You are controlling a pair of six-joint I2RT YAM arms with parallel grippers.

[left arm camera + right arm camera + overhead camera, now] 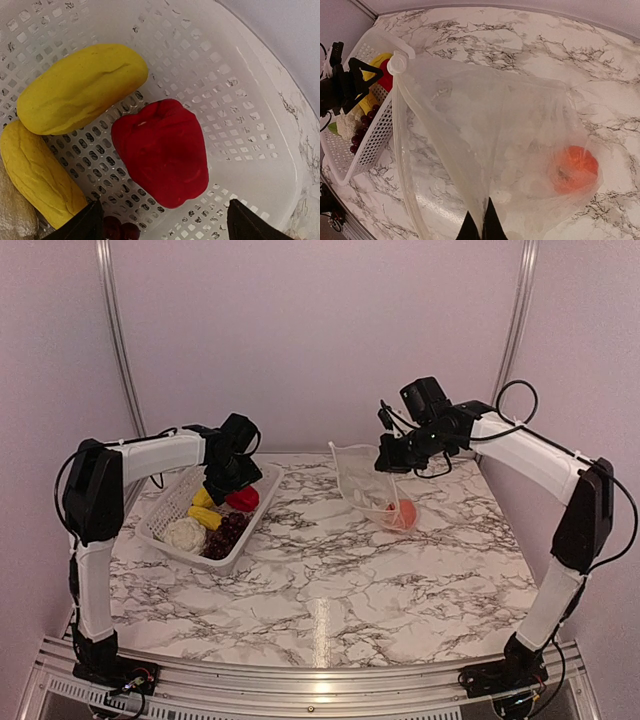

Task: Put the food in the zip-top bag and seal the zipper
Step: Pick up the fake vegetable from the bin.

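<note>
My right gripper (385,462) is shut on the upper edge of the clear zip-top bag (362,485) and holds it up, mouth toward the left; it also shows in the right wrist view (481,231). The orange round fruit (572,168) lies inside the bag at its bottom. The pale zipper strip (402,165) runs down the bag's left edge. My left gripper (162,231) is open just above the red pepper (161,150) in the white basket (165,508). Two yellow pieces (80,87), the white cauliflower (184,534) and the purple grapes (226,535) lie in the basket.
The white perforated basket (250,125) stands at the left on the marble table (330,580). Pale walls and metal posts close in the back. The left arm hangs over the basket's far end.
</note>
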